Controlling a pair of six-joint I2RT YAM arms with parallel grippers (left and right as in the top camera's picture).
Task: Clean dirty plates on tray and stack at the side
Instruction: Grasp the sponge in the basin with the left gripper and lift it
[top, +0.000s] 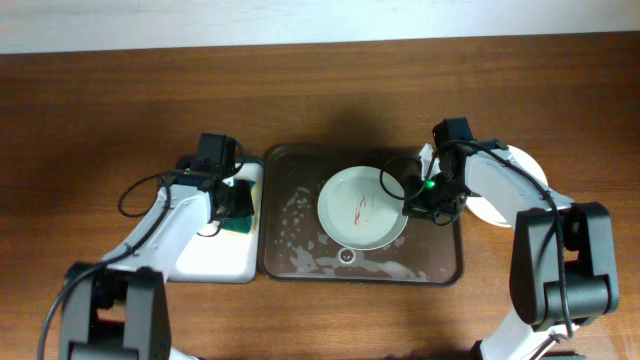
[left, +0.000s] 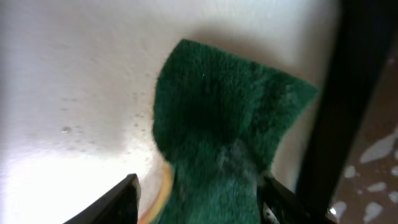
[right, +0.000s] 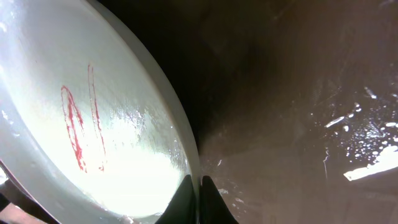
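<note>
A red-scribbled plate (top: 362, 208) lies in the foamy tray (top: 290, 250). The right gripper (top: 418, 205) has its fingers pinched on the plate's rim, probably to steady it for scrubbing. Just beside the tray, the left gripper (top: 238, 208) is closing on a green sponge (left: 217, 124) between its fingers.

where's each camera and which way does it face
overhead: above the wooden table, straight down on the dark brown rectangular tray; left arm, right arm show
left wrist: on that left arm, down at a green scouring sponge inside the left gripper
right wrist: on that right arm, at the round white red-scribbled plate, rim pinched by the right gripper
shared: overhead and right wrist both show plate and tray
</note>
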